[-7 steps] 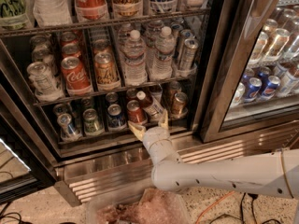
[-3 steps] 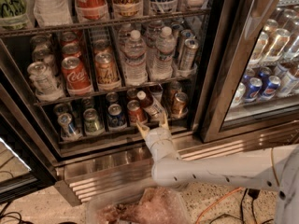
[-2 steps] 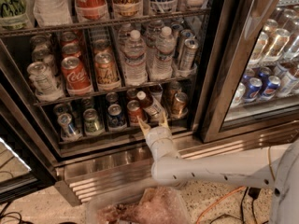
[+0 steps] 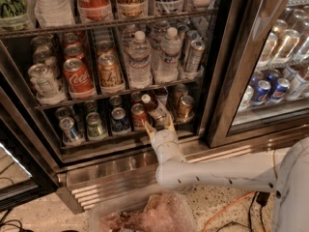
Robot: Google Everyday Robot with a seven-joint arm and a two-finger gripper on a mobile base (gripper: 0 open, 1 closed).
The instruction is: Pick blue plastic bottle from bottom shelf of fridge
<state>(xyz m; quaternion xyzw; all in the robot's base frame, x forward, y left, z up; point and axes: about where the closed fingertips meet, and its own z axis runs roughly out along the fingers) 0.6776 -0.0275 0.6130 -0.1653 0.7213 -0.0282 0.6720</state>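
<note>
We see the gripper (image 4: 160,125) at lower centre of the frame, at the front edge of the bottom shelf (image 4: 104,142) of the fridge (image 4: 110,185), just before the blue plastic bottle (image 4: 155,109). Cans (image 4: 119,120) stand left of the bottle, another can (image 4: 185,106) right of it, and water bottles (image 4: 140,58) on the rack above.

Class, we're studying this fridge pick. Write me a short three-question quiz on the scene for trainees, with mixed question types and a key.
1. True or false: the claw is at the front of the bottom shelf of the fridge.
2. The blue plastic bottle has a cap that is: A red, B white, C green.
3. Fill in: the clear water bottles stand on the rack directly ____ the bottom shelf.
Key: 1 true; 2 B; 3 above.
</note>
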